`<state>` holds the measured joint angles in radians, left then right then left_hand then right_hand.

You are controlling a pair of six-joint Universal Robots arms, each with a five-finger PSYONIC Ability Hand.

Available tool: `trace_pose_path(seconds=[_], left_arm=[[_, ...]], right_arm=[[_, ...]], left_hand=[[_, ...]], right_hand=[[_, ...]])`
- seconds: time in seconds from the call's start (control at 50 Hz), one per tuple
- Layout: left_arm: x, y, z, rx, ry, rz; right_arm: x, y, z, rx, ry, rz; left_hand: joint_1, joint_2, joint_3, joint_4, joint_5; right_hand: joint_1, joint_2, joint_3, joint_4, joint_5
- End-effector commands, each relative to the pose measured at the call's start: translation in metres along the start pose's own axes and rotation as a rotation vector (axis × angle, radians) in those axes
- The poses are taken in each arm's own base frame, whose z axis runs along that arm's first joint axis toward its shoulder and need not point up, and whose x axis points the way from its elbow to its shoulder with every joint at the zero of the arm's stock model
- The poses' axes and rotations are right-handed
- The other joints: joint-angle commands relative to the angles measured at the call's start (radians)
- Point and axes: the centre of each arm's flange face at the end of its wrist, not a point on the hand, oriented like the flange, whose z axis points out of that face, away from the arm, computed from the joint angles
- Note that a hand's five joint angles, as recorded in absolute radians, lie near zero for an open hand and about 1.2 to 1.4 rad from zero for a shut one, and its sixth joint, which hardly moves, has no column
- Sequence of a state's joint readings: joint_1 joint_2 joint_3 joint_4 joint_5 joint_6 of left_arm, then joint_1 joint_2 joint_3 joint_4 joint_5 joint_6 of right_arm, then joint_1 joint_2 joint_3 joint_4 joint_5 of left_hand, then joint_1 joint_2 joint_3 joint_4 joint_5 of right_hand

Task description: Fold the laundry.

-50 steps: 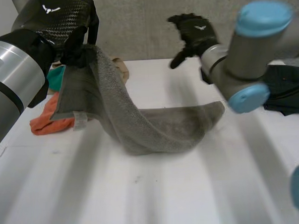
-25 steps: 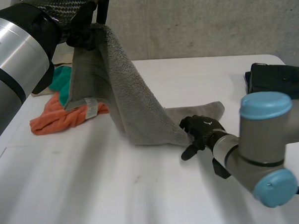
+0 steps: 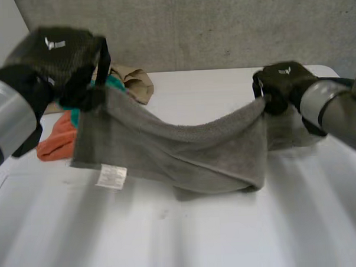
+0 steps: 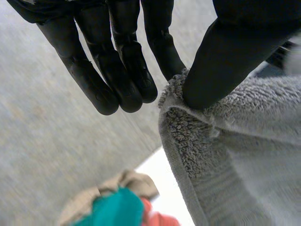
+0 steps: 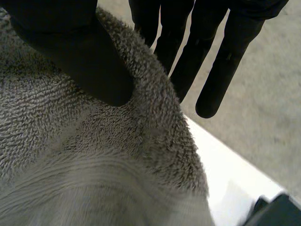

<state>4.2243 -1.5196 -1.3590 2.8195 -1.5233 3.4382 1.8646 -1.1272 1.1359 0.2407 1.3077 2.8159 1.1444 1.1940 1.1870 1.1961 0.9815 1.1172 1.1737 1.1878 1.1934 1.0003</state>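
As our left hand (image 3: 59,59) and right hand (image 3: 282,84) pinch the towel (image 3: 178,148) by its corners, we are spreading it. The next move, we judge, calls for laying it flat.

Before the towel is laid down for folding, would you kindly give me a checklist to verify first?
1. Pinch of the left hand on a corner of the towel: ok.
2. Pinch of the right hand on the opposite end: ok.
3. Cloth taut between the hands: not ok, it sags, bunched in the middle.
4. Bare table in front for laying it: ok.
5. Hanging edge clear of the orange cloth: cannot tell.
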Motion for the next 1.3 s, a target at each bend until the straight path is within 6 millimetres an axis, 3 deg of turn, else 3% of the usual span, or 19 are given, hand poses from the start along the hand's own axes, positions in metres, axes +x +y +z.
trace_pose_path(seconds=[0.02,0.1,0.14,0.16,0.2,0.22,0.3,0.36,0.42,0.46,0.48,0.56,0.62,0.78,0.98,1.06,1.2,1.3], left_arm=[[0.006,0.029,-0.002,-0.092,0.060,-0.012],[0.015,0.055,0.012,-0.158,0.082,-0.012],[0.017,0.065,0.018,-0.192,0.084,-0.018],[0.019,0.073,0.023,-0.222,0.085,-0.019],[0.020,0.080,0.026,-0.248,0.082,-0.023],[0.019,0.083,0.028,-0.257,0.078,-0.023],[0.018,0.089,0.031,-0.274,0.070,-0.028],[0.014,0.088,0.033,-0.270,0.060,-0.037],[0.012,0.088,0.034,-0.262,0.055,-0.046],[0.011,0.088,0.035,-0.256,0.051,-0.051],[0.011,0.088,0.036,-0.250,0.052,-0.056],[0.011,0.088,0.037,-0.246,0.048,-0.065],[0.011,0.087,0.037,-0.243,0.048,-0.067],[0.011,0.088,0.037,-0.245,0.047,-0.067],[0.005,0.099,0.045,-0.271,0.026,-0.064],[0.002,0.112,0.060,-0.276,0.016,-0.050],[-0.012,0.125,0.108,-0.200,-0.030,0.027],[-0.029,0.097,0.151,-0.051,-0.088,0.096]], right_arm=[[-0.011,0.015,0.057,-0.017,-0.127,-0.126],[-0.037,0.047,0.076,-0.033,-0.227,-0.219],[-0.042,0.055,0.081,-0.025,-0.235,-0.254],[-0.045,0.059,0.086,-0.008,-0.223,-0.282],[-0.044,0.059,0.087,-0.002,-0.199,-0.278],[-0.044,0.060,0.087,-0.005,-0.184,-0.264],[-0.030,0.045,0.073,-0.008,-0.057,-0.145],[-0.014,0.024,0.045,-0.011,0.057,-0.038],[-0.007,0.019,0.017,-0.048,0.119,0.053],[-0.006,0.024,0.004,-0.094,0.131,0.082],[-0.011,0.033,-0.010,-0.161,0.114,0.099],[-0.022,0.061,-0.035,-0.327,0.051,0.142],[-0.030,0.076,-0.041,-0.386,0.012,0.166],[-0.043,0.111,-0.014,-0.297,-0.042,0.192],[-0.045,0.121,0.004,-0.259,-0.046,0.178],[-0.043,0.122,0.011,-0.258,-0.040,0.170],[-0.028,0.094,0.030,-0.139,-0.018,0.095],[-0.014,0.054,0.053,0.030,0.000,-0.046]], left_hand=[[0.252,0.202,0.209,0.200,0.240],[0.252,0.202,0.209,0.200,0.240],[0.252,0.202,0.209,0.200,0.240],[0.252,0.202,0.209,0.200,0.240],[0.252,0.202,0.209,0.200,0.240],[0.252,0.202,0.209,0.200,0.240],[0.252,0.202,0.209,0.200,0.240],[0.252,0.202,0.209,0.200,0.240],[0.252,0.202,0.209,0.200,0.240],[0.252,0.202,0.209,0.200,0.240],[0.252,0.202,0.209,0.200,0.240],[0.252,0.202,0.209,0.200,0.240],[0.252,0.202,0.209,0.200,0.240],[0.252,0.202,0.209,0.200,0.240],[0.252,0.202,0.209,0.200,0.240],[0.252,0.202,0.209,0.200,0.240],[0.252,0.202,0.209,0.200,0.240],[0.252,0.202,0.209,0.200,0.240]], right_hand=[[0.279,0.223,0.209,0.203,0.221],[0.279,0.223,0.209,0.203,0.221],[-0.077,-0.134,-0.148,-0.153,-0.135],[-0.579,-0.636,-0.650,-0.656,-0.637],[-0.921,-0.977,-0.991,-0.997,-0.978],[-0.943,-0.999,-1.013,-1.019,-1.000],[-0.943,-0.999,-1.013,-1.019,-1.000],[-0.943,-0.999,-1.013,-1.019,-1.000],[-0.943,-0.999,-1.013,-1.019,-1.000],[-0.943,-0.999,-1.013,-1.019,-1.000],[-0.914,-0.970,-0.985,-0.990,-0.972],[-0.773,-0.830,-0.844,-0.849,-0.831],[-0.682,-0.738,-0.752,-0.758,-0.739],[-0.458,-0.515,-0.529,-0.535,-0.516],[-0.335,-0.392,-0.406,-0.412,-0.393],[0.227,0.171,0.157,0.151,0.170],[0.279,0.223,0.209,0.203,0.221],[0.279,0.223,0.209,0.203,0.221]])
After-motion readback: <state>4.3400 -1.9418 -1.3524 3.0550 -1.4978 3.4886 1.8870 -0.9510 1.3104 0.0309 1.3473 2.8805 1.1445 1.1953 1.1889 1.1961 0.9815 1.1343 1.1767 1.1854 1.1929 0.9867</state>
